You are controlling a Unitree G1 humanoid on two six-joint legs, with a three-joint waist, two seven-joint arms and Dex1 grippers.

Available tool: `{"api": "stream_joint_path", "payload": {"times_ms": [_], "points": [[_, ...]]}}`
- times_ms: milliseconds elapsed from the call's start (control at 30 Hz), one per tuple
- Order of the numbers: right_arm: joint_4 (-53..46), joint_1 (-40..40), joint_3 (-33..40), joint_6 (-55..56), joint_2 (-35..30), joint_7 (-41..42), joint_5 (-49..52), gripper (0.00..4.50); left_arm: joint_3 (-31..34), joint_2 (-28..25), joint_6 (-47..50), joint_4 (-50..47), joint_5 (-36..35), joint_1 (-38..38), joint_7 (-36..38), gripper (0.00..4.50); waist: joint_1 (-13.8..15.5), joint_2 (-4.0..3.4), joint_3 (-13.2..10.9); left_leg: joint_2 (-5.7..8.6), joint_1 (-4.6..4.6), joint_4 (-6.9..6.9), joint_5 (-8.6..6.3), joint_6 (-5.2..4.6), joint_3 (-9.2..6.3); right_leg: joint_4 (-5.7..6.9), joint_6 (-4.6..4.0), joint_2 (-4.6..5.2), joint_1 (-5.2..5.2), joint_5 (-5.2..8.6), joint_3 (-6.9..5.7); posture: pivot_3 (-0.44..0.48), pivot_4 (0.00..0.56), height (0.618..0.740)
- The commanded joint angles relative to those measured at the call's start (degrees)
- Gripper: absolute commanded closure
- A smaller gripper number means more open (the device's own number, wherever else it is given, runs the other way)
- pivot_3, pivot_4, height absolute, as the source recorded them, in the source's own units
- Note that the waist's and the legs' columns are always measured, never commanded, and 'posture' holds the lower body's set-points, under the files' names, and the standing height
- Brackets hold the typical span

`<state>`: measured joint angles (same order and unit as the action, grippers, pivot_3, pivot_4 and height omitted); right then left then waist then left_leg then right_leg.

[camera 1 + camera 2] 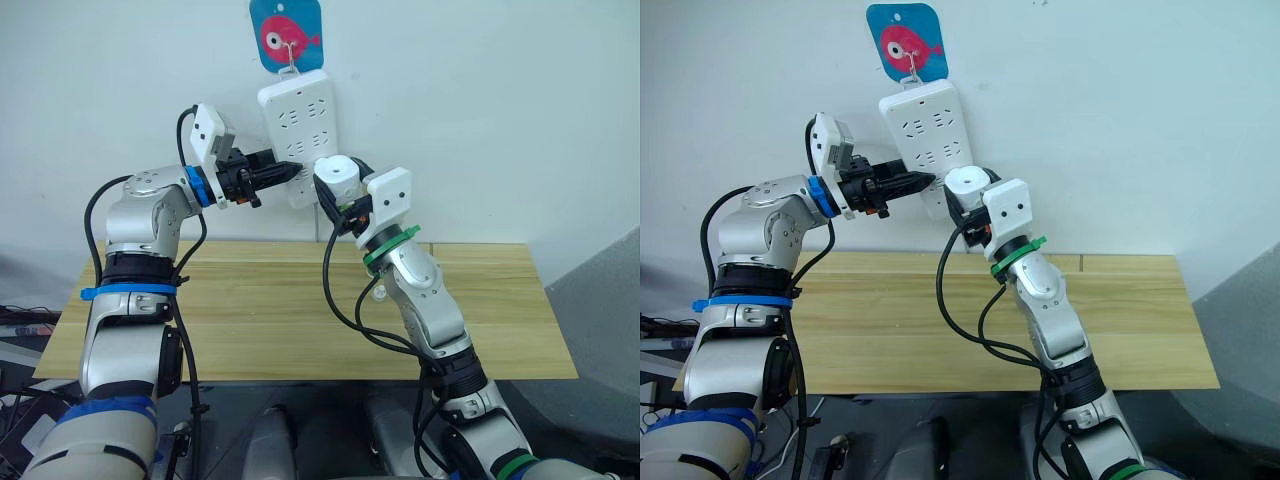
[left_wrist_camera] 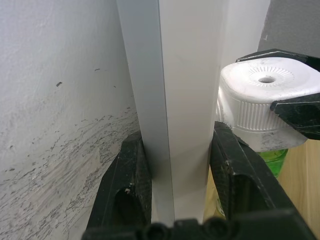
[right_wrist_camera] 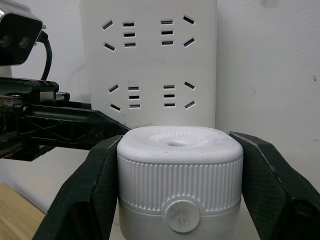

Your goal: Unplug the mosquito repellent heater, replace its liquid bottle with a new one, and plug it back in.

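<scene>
The mosquito repellent heater (image 3: 180, 175) sits squarely between the right fingers (image 3: 75, 200), which press against its ribbed white sides and hold it at the lower end of the power strip (image 1: 297, 120). Its vented round top faces up toward the strip's sockets. Below the heater's body, a bit of green liquid bottle (image 2: 272, 156) shows in the left wrist view, just beyond the left fingers (image 2: 235, 175). Those left fingers are closed onto the strip's left side edge, one pad on either face, steadying it against the white wall (image 1: 500, 100). The strip hangs from a hook under a blue card with a pink fish (image 1: 287, 35). The wooden surface (image 1: 300, 310) lies well below both sets of fingers.
</scene>
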<state>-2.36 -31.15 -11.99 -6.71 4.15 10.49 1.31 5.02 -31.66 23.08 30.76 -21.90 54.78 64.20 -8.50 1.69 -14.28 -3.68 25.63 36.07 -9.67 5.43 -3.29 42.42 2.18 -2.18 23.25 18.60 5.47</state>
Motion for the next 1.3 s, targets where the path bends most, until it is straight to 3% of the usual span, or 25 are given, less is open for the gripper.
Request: {"api": "stream_joint_path", "payload": {"times_ms": [33,600,733,767,1100,1300], "points": [[-0.2,-1.0,0.5,-2.5,0.7,0.1,0.7,1.51,1.4,0.0,0.5,-0.8,-1.6,-0.1,0.7,3.15,0.0,0.00,0.0,0.00,0.00,0.00,0.00,0.00,0.00,0.01,0.00,0.00,0.00,0.00,0.00,-0.152,0.201,0.704],[-0.4,0.2,-0.2,-3.6,1.1,-0.3,0.0,1.51,1.6,0.0,0.2,-0.7,-1.5,0.0,0.4,3.15,0.0,0.00,0.0,0.00,-0.01,0.00,0.00,0.00,0.00,0.03,0.00,0.00,0.00,0.00,0.00,-0.147,0.197,0.704],[-0.4,0.2,0.4,-3.8,1.4,-0.7,0.2,0.15,1.5,-0.1,0.1,-0.6,-1.5,0.1,0.4,3.15,0.2,0.00,0.0,0.01,0.01,0.00,0.00,0.01,-0.01,0.05,0.00,0.00,0.02,0.00,-0.02,-0.147,0.197,0.704],[-0.5,0.2,0.4,-4.0,1.3,-0.7,0.2,0.00,1.5,-0.1,0.1,-0.6,-1.5,0.1,0.3,3.15,0.2,-0.01,0.0,0.01,0.04,-0.01,0.00,0.01,-0.01,0.04,0.00,0.00,0.04,0.00,-0.02,-0.147,0.197,0.704],[-8.9,2.2,0.2,-10.3,0.9,-0.7,1.3,0.00,1.4,-0.3,-0.5,0.1,-1.3,0.3,0.7,3.15,0.2,-0.01,0.0,0.02,0.06,-0.02,0.00,0.00,-0.01,0.01,0.00,0.02,0.04,0.01,-0.01,-0.152,0.199,0.704],[-19.1,3.1,0.4,-24.8,1.9,-2.7,2.8,0.00,1.3,-0.6,-1.2,0.7,-1.0,0.1,1.0,3.15,0.2,-0.01,0.0,0.01,0.06,-0.02,0.00,0.00,-0.02,0.01,0.00,0.01,0.05,0.01,-0.01,-0.159,0.203,0.704]]}}
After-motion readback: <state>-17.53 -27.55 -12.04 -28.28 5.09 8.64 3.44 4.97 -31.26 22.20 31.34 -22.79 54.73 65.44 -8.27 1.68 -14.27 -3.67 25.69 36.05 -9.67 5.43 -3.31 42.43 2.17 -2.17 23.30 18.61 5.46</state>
